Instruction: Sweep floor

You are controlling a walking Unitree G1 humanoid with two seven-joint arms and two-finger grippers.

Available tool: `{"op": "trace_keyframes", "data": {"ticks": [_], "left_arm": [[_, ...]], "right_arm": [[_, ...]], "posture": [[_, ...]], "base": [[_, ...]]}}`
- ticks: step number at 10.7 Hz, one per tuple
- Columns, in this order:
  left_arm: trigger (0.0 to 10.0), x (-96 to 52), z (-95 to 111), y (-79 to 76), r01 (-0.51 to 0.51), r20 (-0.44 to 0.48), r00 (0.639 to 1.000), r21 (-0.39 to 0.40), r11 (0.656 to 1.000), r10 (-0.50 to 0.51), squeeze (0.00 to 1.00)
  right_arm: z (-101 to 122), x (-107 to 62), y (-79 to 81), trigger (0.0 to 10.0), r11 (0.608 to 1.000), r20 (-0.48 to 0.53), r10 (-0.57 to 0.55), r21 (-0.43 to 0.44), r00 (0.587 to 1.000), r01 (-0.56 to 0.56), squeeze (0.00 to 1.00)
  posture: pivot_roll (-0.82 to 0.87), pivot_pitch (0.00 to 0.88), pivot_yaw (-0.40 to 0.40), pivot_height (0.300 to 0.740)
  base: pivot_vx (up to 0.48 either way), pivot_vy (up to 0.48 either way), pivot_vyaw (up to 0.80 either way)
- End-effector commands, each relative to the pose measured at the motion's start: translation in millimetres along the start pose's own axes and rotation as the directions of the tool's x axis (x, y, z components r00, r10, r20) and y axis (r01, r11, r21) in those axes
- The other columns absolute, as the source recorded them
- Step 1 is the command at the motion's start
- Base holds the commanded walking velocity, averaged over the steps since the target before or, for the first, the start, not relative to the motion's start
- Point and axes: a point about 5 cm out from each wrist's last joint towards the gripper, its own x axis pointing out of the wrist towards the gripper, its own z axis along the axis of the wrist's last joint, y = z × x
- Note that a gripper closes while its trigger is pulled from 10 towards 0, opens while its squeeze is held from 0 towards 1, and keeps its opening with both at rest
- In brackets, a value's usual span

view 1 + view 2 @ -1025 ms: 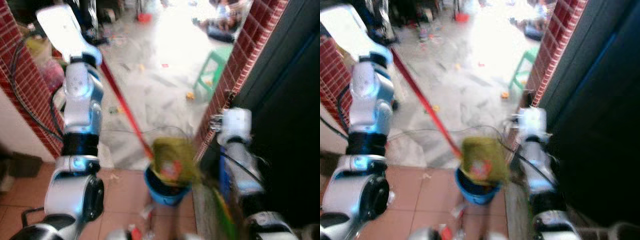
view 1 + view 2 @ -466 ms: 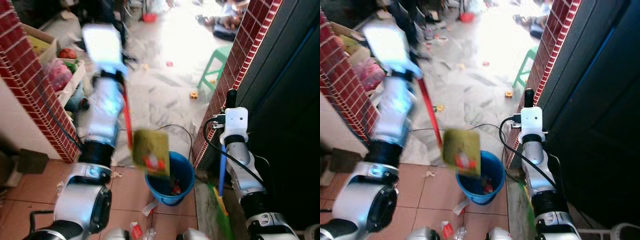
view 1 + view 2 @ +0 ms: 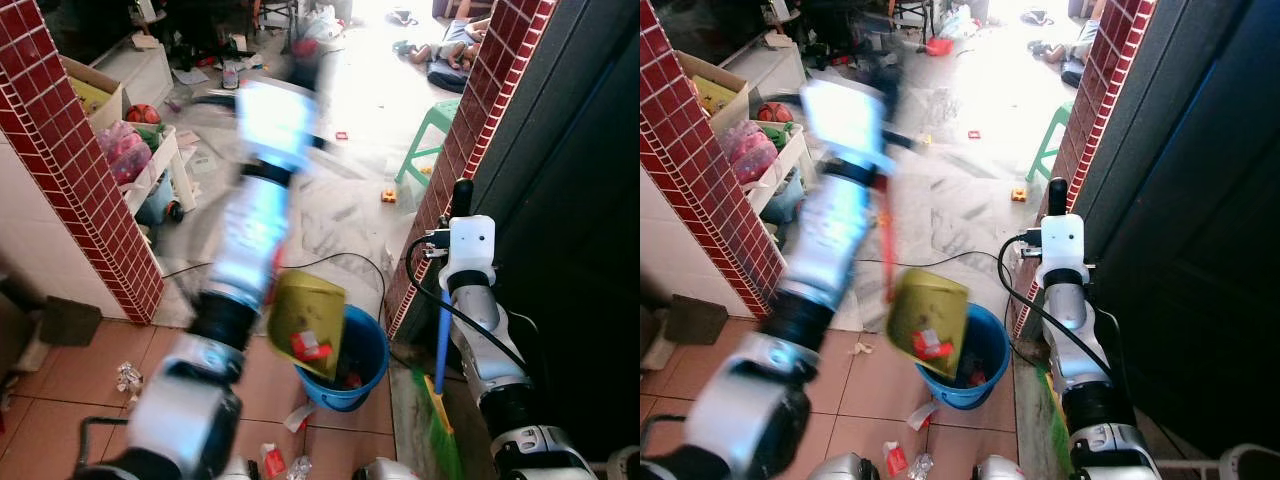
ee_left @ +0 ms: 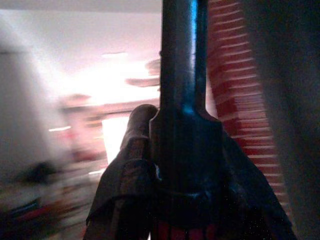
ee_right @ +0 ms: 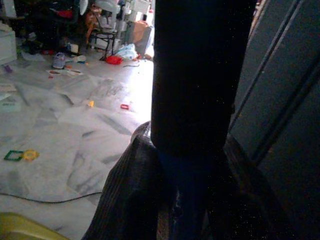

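From the left eye view I see the blue bucket [image 3: 352, 355] on the tile floor [image 3: 60, 370] at the doorway, and I place everything else off it. The yellow dustpan [image 3: 303, 315] hangs tilted over the bucket's near-left rim with a red scrap [image 3: 308, 346] on its face. My left arm [image 3: 240, 270] reaches up and away from the bucket, motion-blurred. Right of the bucket, my right arm stands along the dark door [image 3: 570, 220], and the broom [image 3: 441, 375], blue handle with green bristles, runs down beside it to the floor. Litter [image 3: 298, 416] lies on the tiles in front of the bucket; a green stool [image 3: 432, 130] stands well beyond it on the marble.

The right eye view shows the dustpan's red handle [image 3: 885, 255] rising from the pan toward my left arm.

In the left wrist view, the left gripper [image 4: 182, 165] has its jaws clamped on a dark shaft, the dustpan handle.

In the right wrist view, the right gripper [image 5: 190, 175] has its jaws clamped on the dark broom handle, and a corner of the dustpan shows below.
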Motion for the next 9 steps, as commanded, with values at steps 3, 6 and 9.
{"op": "trace_keyframes", "data": {"ticks": [3,6,9], "left_arm": [[10.0,-3.5,35,-90.2,0.629,0.1,0.777,-0.102,0.771,-0.621,0.0],[10.0,-2.0,47,-89.8,0.665,0.117,0.745,-0.04,0.746,-0.657,0.0],[10.0,19.8,61,-46.7,0.436,0.131,0.896,-0.077,0.897,-0.425,0.0]], "right_arm": [[9,5.8,1.5,10.0,1.0,0.038,0.005,-0.007,0.999,-0.005,0.0],[9,7.4,1.0,10.0,1.0,0.041,0.01,-0.014,0.999,-0.01,0.0],[10,11.0,1.4,10.0,1.0,0.043,0.016,-0.02,0.999,-0.015,0.0]], "posture": [[-0.08,0.0,-0.021,0.74],[-0.08,0.0,-0.027,0.74],[-0.07,0.0,-0.034,0.74]], "base": [[0.0,0.0,0.0],[0.0,0.0,0.0],[0.0,0.0,0.0]]}}
